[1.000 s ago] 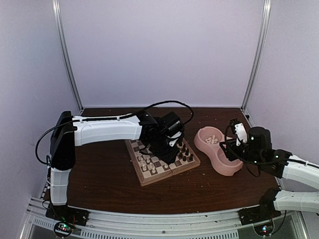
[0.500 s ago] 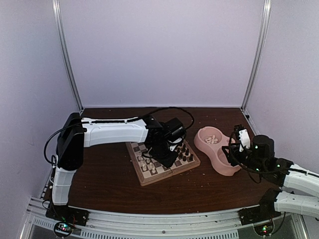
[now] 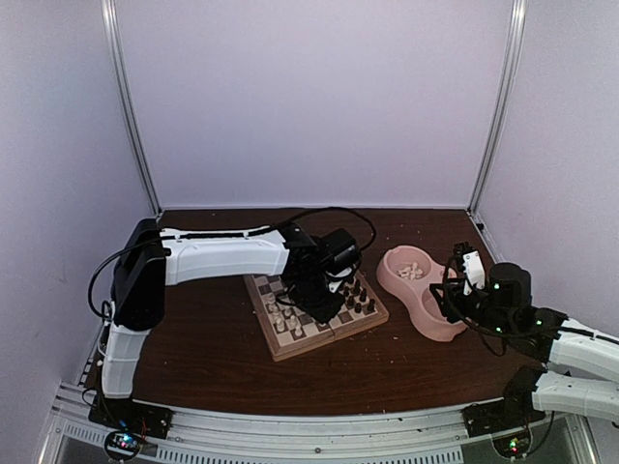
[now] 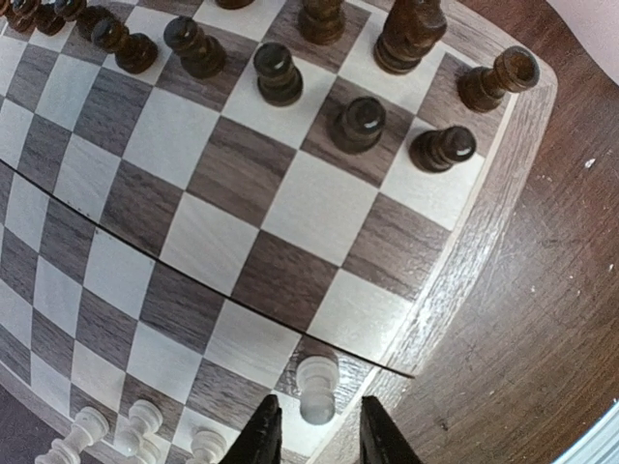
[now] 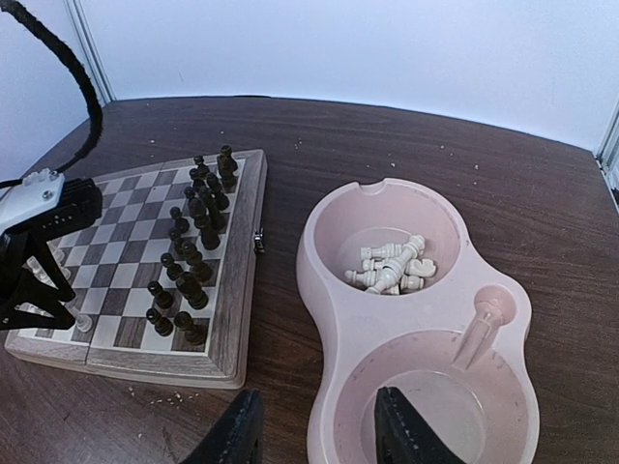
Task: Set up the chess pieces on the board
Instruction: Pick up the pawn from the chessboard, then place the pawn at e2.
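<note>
The board (image 4: 242, 174) lies under my left gripper (image 4: 320, 425). One cream-white pawn (image 4: 316, 375) stands on an edge square between the left fingers, with a gap on each side, so the jaws are open and not touching it. Several more white chess pieces (image 4: 140, 421) stand in two rows on the board's left side. From above, the left gripper (image 3: 306, 293) hangs over the board (image 3: 290, 343). Several white chess pieces (image 5: 392, 266) lie heaped in the far cup of the pink bowl (image 5: 319, 261). My right gripper (image 5: 319, 435) is open and empty over the bowl's near rim.
Dark brown pieces (image 4: 276, 72) fill two rows on the board's right side and stand as a line (image 5: 189, 251) in the right wrist view. The pink double bowl (image 3: 392, 281) sits to the right of the board. A black cable (image 3: 319, 211) loops over the left arm.
The left jaws have narrowed around the white pawn and the left arm has settled lower over the board. The right arm drew back towards the right and lower beside the bowl.
</note>
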Robot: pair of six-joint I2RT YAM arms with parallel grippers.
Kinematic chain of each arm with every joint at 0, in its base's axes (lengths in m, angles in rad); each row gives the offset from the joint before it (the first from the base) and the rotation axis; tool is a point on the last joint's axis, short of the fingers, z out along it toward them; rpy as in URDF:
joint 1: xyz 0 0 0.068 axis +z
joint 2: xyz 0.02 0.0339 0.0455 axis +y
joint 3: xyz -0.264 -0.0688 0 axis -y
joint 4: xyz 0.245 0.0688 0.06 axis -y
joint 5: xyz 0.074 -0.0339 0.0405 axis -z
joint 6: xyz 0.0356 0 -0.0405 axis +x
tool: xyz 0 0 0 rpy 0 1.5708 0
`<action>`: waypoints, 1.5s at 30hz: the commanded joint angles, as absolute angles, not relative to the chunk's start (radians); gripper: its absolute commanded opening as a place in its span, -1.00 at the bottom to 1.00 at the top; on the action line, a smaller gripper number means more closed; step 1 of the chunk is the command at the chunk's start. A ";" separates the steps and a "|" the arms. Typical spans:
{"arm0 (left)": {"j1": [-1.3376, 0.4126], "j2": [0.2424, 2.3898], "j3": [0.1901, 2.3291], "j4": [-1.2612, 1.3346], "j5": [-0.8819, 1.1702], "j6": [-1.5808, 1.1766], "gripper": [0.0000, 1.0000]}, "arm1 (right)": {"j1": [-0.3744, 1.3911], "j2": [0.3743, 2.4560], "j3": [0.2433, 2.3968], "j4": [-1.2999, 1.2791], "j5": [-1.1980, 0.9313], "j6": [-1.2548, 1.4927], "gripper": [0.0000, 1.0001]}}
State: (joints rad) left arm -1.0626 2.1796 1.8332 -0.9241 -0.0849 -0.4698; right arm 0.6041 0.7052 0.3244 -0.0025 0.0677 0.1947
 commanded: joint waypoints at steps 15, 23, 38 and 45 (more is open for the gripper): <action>-1.045 2.233 1.894 -0.957 -0.069 -0.472 -0.65 | 0.599 0.701 0.315 0.027 0.083 0.210 -0.16; -1.044 2.227 1.920 -0.990 -0.086 -0.469 -0.79 | 0.599 0.704 0.317 0.027 0.083 0.209 -0.16; -0.925 2.157 1.912 -1.031 -0.104 -0.425 -0.81 | 0.599 0.704 0.316 0.025 0.083 0.209 -0.16; -0.882 2.158 1.909 -1.034 -0.108 -0.408 -0.81 | 0.599 0.712 0.319 0.026 0.077 0.207 -0.16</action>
State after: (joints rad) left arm -0.8955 2.1971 1.9194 -1.0195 -0.0982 -0.4332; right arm 0.6037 0.7086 0.3244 -0.0025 0.0677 0.1947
